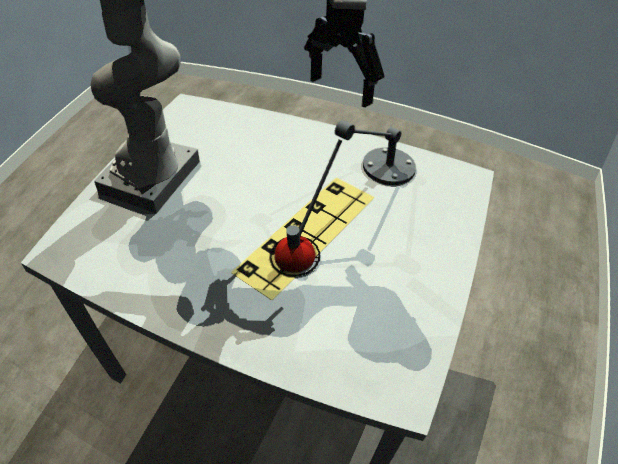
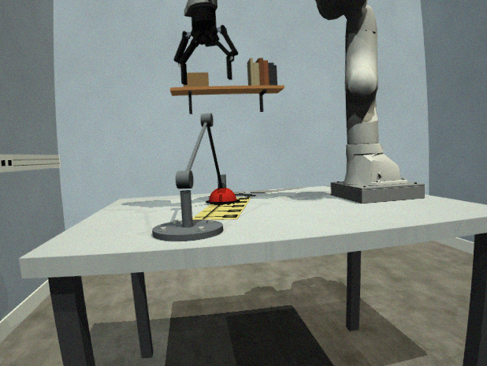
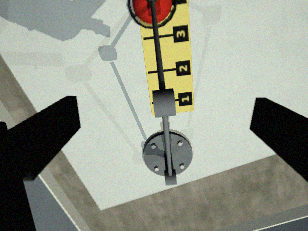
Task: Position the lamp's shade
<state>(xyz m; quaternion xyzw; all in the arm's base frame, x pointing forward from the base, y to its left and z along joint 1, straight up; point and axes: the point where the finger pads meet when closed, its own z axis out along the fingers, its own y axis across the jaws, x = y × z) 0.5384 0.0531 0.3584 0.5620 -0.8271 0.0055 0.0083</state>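
Note:
The lamp's round grey foot (image 1: 389, 166) stands at the far side of the bench. Its two thin arms meet at a raised elbow joint (image 1: 344, 130). The red shade (image 1: 295, 255) sits low on the yellow numbered strip (image 1: 305, 235), beside the fourth mark counted from the foot; in the exterior view the shade's rim (image 2: 222, 196) looks to rest on the bench. My gripper (image 1: 341, 90) is open and empty, high above the elbow joint (image 2: 206, 119). In the wrist view the gripper (image 3: 160, 134) straddles the foot (image 3: 167, 154) and the elbow (image 3: 163, 103), with marks 1 to 3 showing.
The robot's base (image 1: 147, 175) stands at the bench's left far corner. A wall shelf (image 2: 226, 90) with books and a box hangs behind the gripper. The bench edge lies close behind the lamp's foot.

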